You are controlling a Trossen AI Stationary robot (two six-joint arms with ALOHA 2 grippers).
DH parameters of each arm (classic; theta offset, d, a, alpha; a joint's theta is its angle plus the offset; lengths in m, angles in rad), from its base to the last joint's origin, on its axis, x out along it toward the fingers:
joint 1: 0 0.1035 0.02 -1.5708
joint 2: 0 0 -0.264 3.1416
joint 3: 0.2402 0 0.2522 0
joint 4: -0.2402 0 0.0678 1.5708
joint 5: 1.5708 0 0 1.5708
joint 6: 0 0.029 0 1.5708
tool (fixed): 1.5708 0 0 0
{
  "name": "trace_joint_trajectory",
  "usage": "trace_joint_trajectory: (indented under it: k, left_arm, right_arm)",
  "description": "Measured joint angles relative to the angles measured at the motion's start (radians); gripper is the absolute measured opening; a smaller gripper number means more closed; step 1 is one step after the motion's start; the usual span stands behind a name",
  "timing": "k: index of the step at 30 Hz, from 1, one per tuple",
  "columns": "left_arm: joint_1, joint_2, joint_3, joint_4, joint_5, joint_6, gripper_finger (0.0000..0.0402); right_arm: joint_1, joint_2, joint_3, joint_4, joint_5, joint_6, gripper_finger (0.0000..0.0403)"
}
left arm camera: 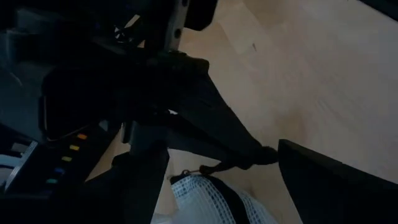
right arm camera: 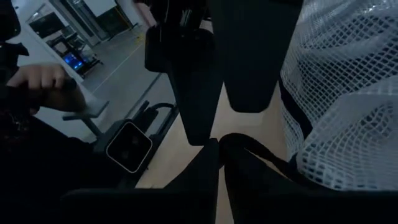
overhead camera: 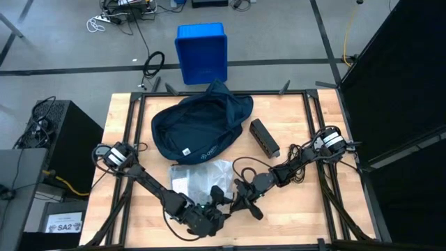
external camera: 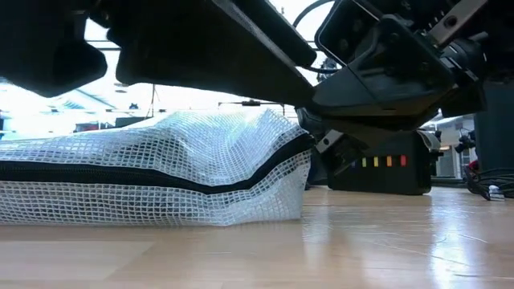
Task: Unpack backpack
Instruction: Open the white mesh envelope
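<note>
The dark navy backpack (overhead camera: 202,125) lies at the table's far middle. In front of it a clear mesh pouch (overhead camera: 198,180) with a black zipper band (external camera: 161,178) rests on the wood. At the pouch's near right corner my right gripper (right arm camera: 219,149) is shut on the zipper's black pull. My left gripper (left arm camera: 236,202) stands open at the same corner, one finger (left arm camera: 143,186) on each side of the pouch's end (left arm camera: 211,199). I cannot tell whether it touches the pouch. My right gripper pinches the pouch's thin black zipper pull (right arm camera: 261,150) between its two fingertips, coming nearly level from the table's right. The pull runs from the fingertips to the pouch's corner (left arm camera: 245,163). That end of the pouch (external camera: 293,144) stands raised; its bottom lies on the table.
A black box with coloured marks (external camera: 385,164) lies right of the backpack (overhead camera: 265,137). A bright blue bin (overhead camera: 202,52) stands on the floor beyond the far edge. A person's hand (right arm camera: 43,81) shows in the room beyond. Bare wood lies at the near right (overhead camera: 306,216).
</note>
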Motion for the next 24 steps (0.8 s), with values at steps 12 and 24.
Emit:
trace_joint_trajectory:
  k: [12, 24]
  left_arm:
    - [-0.015, 0.005, 0.0, -0.017, -0.088, -0.003, 0.028]
    - [-0.03, 0.006, 0.0, -0.017, -0.229, 0.005, 0.0237]
  right_arm:
    - [-0.005, -0.002, 0.001, 0.115, 0.004, -0.002, 0.0]
    - [-0.008, -0.002, 0.001, 0.176, 0.14, -0.006, 0.0]
